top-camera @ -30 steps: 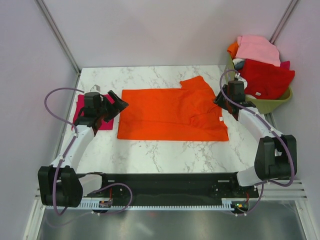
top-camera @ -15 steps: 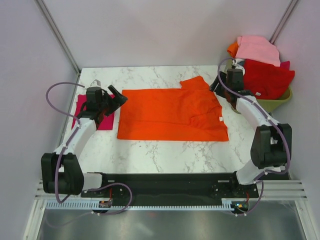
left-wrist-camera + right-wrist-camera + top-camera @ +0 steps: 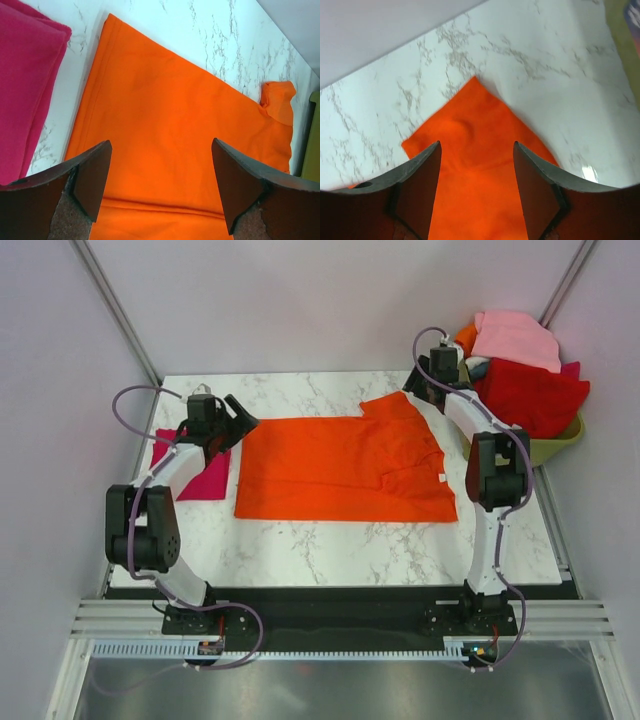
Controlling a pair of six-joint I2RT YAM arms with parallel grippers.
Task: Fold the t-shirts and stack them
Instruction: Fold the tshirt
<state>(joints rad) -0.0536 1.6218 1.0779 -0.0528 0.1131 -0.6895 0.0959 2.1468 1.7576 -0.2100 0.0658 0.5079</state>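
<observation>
The orange t-shirt [image 3: 340, 468] lies spread flat on the marble table, its small white neck tag [image 3: 441, 478] at the right. One sleeve [image 3: 475, 125] points to the far right corner. A magenta t-shirt [image 3: 205, 472] lies folded to the left of it. My left gripper [image 3: 240, 420] hovers open over the orange shirt's far left corner; in the left wrist view the cloth [image 3: 175, 125] fills the gap between the fingers [image 3: 161, 150], with the magenta fold [image 3: 25, 85] at the left. My right gripper [image 3: 420, 385] is open above the sleeve [image 3: 476, 147], holding nothing.
An olive-green basket [image 3: 545, 448] piled with red, pink and orange clothes stands at the far right, close behind the right arm. Its rim shows in the right wrist view [image 3: 625, 30]. Grey walls bound the table [image 3: 330, 540] on three sides.
Both arms reached toward the far side. The left gripper went from beside the magenta shirt to the orange shirt's far left corner; the right gripper went up to the sleeve.
</observation>
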